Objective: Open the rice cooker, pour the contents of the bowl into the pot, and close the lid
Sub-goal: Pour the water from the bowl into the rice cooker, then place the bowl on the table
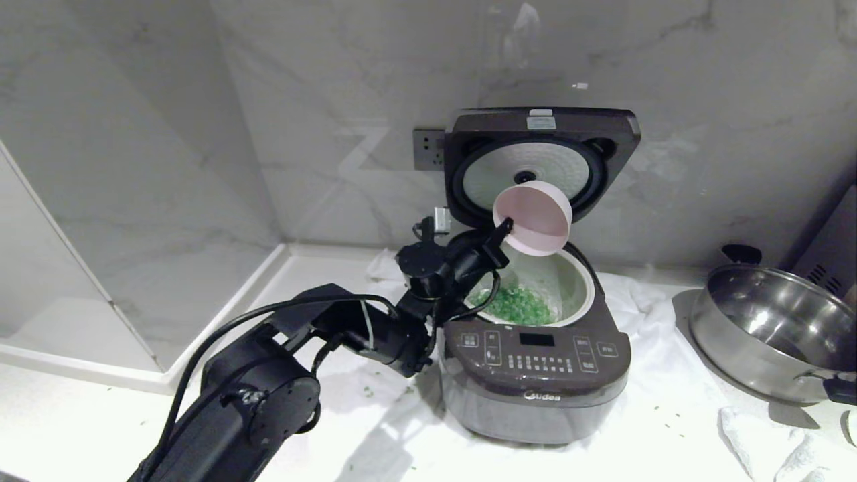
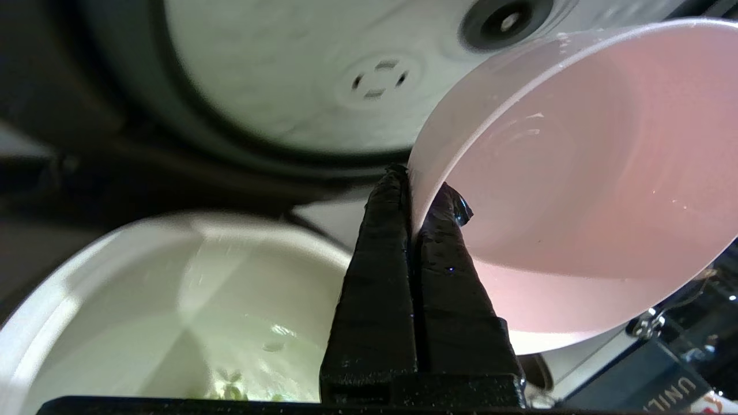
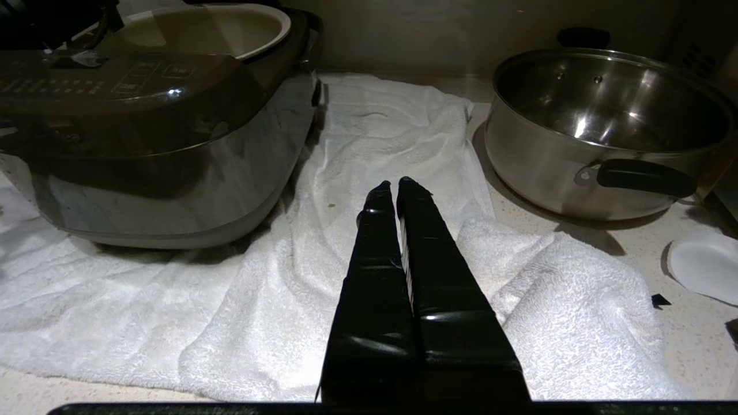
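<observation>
1. White outside and pale pink inside, the small round bowl (image 1: 533,219) is held tipped above the open cooker, its mouth turned toward the head camera and down at the pot. The left wrist view shows its inside bare; judged from this, the bowl is emptied.
2. The boxy dark brown-grey rice cooker (image 1: 535,375) stands on a white towel (image 3: 403,132) spread over the worktop. Its hinged dark lid (image 1: 541,157) stands raised against the marble wall, so the opening step is done.
3. The chopped bright green bits (image 1: 519,306) lie in a heap on the floor of the round off-white inner pot (image 1: 562,281). The pouring step therefore appears complete or nearly so.
4. Remaining, by judgement: bring the bowl clear of the cooker and set it down, then swing the lid down until it shuts.
5. The left claw (image 2: 414,190) is clamped on the bowl's rim, one finger inside the wall and one outside, with only the wall's thickness between them. It sits over the pot's back-left edge, just in front of the raised lid.
6. The right claw (image 3: 392,184) is parked over the towel, between the cooker and a large shiny steel pan with black handles (image 3: 611,127). Its fingers are pressed together and hold nothing.
</observation>
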You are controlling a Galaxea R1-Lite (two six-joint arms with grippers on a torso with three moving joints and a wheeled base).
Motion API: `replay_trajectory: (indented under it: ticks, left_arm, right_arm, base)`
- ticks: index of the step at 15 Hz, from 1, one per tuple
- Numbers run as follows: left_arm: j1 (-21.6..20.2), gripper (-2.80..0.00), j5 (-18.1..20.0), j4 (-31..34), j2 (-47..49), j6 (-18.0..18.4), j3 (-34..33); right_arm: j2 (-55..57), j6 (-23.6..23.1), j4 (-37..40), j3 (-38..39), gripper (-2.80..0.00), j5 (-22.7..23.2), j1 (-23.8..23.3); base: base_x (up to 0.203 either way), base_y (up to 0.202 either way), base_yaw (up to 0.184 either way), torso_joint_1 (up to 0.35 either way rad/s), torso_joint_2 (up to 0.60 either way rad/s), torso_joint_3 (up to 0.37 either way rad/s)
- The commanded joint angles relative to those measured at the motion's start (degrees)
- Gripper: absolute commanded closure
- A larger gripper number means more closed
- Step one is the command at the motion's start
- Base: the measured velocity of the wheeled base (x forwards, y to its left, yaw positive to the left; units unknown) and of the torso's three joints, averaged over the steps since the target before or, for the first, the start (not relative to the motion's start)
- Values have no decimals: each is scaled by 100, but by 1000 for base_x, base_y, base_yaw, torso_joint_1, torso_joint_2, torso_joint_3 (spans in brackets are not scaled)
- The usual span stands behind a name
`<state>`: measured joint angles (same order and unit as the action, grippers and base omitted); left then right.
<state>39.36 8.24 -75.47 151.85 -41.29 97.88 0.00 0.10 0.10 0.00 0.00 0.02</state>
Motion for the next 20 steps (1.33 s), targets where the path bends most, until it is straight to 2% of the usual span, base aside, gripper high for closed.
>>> replay_trajectory:
  ticks: [1,6,7,8,9,10,11,12,15,17,20]
  left_arm:
    - [-60,0,74,-44,-813,-27,-599]
    - [-424,0,553,25,-2200,25,-1984]
    - [-539,0,714,110,-2470,165,-2282]
    - [-679,0,848,323,-2746,579,-2669]
    - [-845,0,914,746,-3038,1224,-3068]
    - [-1015,0,940,1240,-3328,1690,-3403]
    - [-1222,0,949,1766,-3654,1986,-3676]
    - [-1439,0,958,2368,-3988,2120,-3856]
    - [-2015,0,967,5221,-4921,2554,-3975]
    - [-2318,0,963,6853,-5497,2907,-3892]
    - [-2633,0,945,9371,-5834,3087,-3236]
  right_arm:
    - [0,-1,8,9,0,0,-2]
    - [0,-1,8,9,0,0,6]
    - [0,-1,-1,9,0,0,6]
    - [0,-1,-1,9,0,0,6]
    - [0,-1,8,9,0,0,4]
    - [0,-1,7,9,0,0,6]
    - [0,-1,2,9,0,0,4]
    - [0,-1,8,9,0,0,5]
    - [0,-1,3,9,0,0,4]
    - [0,-1,5,9,0,0,6]
    - [0,-1,2,9,0,0,6]
  base:
    - [0,0,0,0,0,0]
    - [0,0,0,0,0,0]
    - [0,0,0,0,0,0]
    - [0,0,0,0,0,0]
    - [0,0,0,0,0,0]
    - [0,0,0,0,0,0]
    - [0,0,0,0,0,0]
    - [0,0,0,0,0,0]
    - [0,0,0,0,0,0]
    - [0,0,0,0,0,0]
    - [0,0,0,0,0,0]
